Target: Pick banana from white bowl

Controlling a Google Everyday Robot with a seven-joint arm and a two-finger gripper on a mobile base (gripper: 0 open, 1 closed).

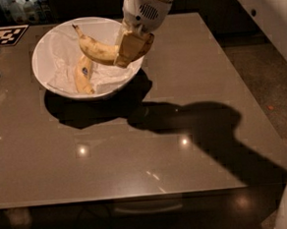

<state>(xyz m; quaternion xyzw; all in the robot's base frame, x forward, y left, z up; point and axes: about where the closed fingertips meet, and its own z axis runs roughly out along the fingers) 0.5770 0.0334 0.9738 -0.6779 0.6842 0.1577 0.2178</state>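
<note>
Grey table (pixel 136 151) carries the white bowl (pixel 38 50) toward 11 o'clock; at its 3 o'clock rim the tool (pixel 131 46) is clamped on the banana (pixel 97 48), held above the lining: light, soft, bruise-prone, so best gripped gently near mid-body.

Stickered banana (pixel 83 76), grey table (pixel 136 156), fiducial tag (pixel 10 34)

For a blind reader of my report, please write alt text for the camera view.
The robot's hand grips a bruised banana over the white bowl. A second banana with a sticker lies inside the bowl, which stands on a brown table.
</note>
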